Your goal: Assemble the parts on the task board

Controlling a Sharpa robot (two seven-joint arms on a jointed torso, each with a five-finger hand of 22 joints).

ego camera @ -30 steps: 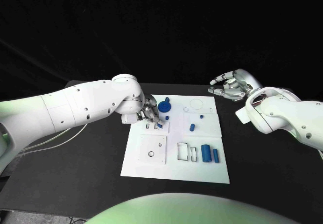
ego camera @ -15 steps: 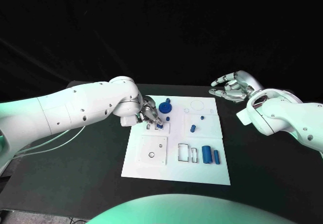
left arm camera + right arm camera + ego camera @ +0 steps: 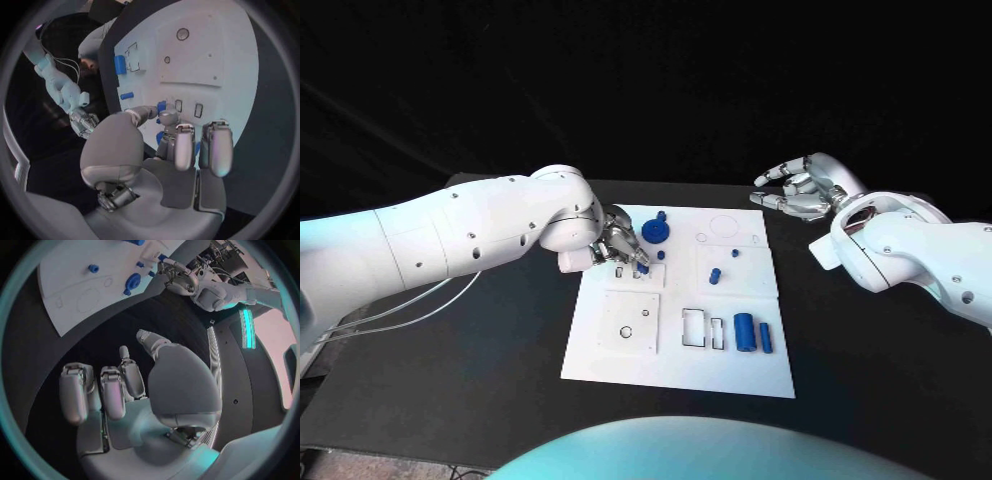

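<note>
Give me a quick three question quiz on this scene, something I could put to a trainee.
1. True or false: the silver right hand holds a blue part.
2. Where on the white task board plate is the silver left hand pinching a small blue part?
A. the near edge
B. the far left corner
C. the far right corner
3. Fill the gap: the thick blue cylinder sits towards the board's near ____ corner.

Key: 1 false, it hangs over the black table beyond the board with nothing in it; 2 B; 3 right.
</note>
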